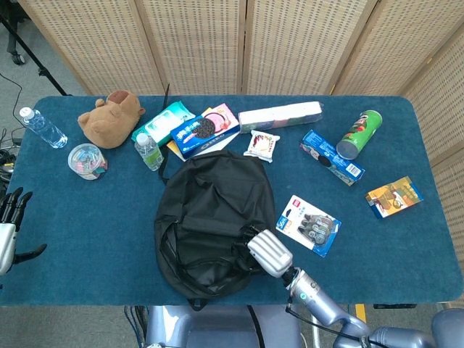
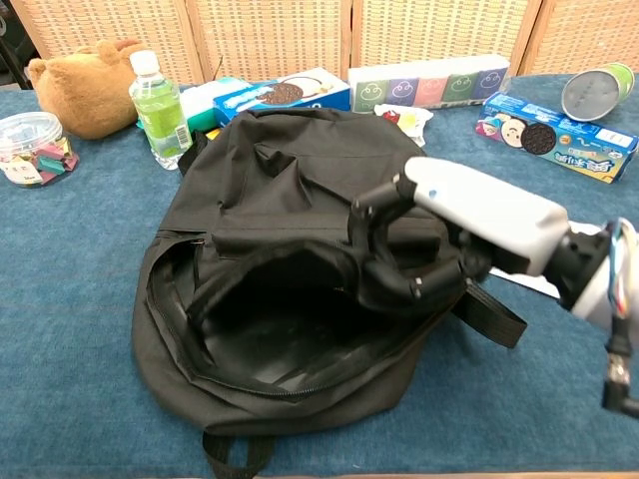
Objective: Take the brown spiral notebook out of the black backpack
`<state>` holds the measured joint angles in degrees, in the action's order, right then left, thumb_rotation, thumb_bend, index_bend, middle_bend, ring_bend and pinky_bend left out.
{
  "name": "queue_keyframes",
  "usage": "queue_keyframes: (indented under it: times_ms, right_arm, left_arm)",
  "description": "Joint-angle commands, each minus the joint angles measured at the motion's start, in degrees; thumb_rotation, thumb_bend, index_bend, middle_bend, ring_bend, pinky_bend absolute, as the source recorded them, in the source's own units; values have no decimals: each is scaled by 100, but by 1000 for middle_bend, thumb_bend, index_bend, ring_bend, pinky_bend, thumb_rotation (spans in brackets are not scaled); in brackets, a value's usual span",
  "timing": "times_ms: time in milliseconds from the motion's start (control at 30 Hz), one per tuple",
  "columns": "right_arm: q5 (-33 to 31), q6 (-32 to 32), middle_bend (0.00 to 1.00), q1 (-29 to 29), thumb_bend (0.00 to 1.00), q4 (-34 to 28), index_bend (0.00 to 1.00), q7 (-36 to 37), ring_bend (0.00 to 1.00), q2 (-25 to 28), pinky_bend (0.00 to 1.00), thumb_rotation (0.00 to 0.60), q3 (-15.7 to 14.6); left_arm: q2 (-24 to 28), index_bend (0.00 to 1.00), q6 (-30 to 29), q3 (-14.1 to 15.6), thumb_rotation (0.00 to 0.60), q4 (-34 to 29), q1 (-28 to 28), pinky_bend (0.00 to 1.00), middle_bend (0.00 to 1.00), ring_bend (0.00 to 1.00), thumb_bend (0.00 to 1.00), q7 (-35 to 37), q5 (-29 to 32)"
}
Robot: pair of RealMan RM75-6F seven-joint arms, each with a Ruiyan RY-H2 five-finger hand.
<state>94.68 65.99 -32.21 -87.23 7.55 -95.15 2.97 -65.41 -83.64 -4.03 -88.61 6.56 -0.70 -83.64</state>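
I look down on a worktop (image 1: 87, 217) covered in dark blue cloth with rounded far corners. Behind it stands a folding screen (image 1: 196, 43) of pale woven panels in wooden frames. Grey floor (image 1: 18, 80) shows at left, crossed by black tripod legs (image 1: 29, 51).

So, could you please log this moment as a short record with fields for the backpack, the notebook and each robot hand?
backpack: black backpack lies flat on the blue table, main opening pulled wide, dark interior showing
notebook: brown spiral notebook not visible in either view
right robot hand: right robot hand grips the upper flap of the backpack and holds it raised
left robot hand: left robot hand at the table's left edge, fingers apart, holding nothing
nearby: green drink bottle upright beside the backpack
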Motion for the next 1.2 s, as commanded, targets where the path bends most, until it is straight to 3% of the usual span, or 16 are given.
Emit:
queue_keyframes:
  times_ms: [33, 267, 467, 567, 767, 1200]
  right_arm:
    - [-674, -289, 664, -77, 569, -439, 609, -52, 464, 93, 278, 600, 427]
    - [-1815, -769, 665, -319, 620, -797, 609, -248, 465, 270, 278, 600, 1104]
    - [-2954, -1055, 665, -435, 620, -997, 609, -259, 464, 390, 278, 600, 1572]
    - [-3427, -1100, 665, -445, 632, -1224, 609, -141, 464, 456, 278, 600, 1761]
    - [-3701, -1035, 666, -547, 645, -1159, 609, -240, 465, 418, 278, 600, 1871]
    - [-4143, -1043, 667, -748, 646, -1298, 609, -366, 465, 519, 278, 600, 2037]
  left_arm:
    - [-137, 0, -180, 124, 600, 389, 112, 0, 0, 0, 0, 692, -632]
    - [-119, 0, 91, 278, 600, 329, 341, 0, 0, 0, 0, 1051, -938]
    - [-292, 0, -120, 402, 600, 411, 800, 0, 0, 0, 0, 1799, -1979]
    - [-361, 0, 62, 462, 600, 297, 1062, 0, 0, 0, 0, 1903, -2223]
    - [-721, 0, 302, 516, 600, 131, 1411, 0, 0, 0, 0, 1982, -2461]
    - [-2070, 41, 526, 772, 600, 1007, 1875, 97, 0, 3, 0, 2264, -2700]
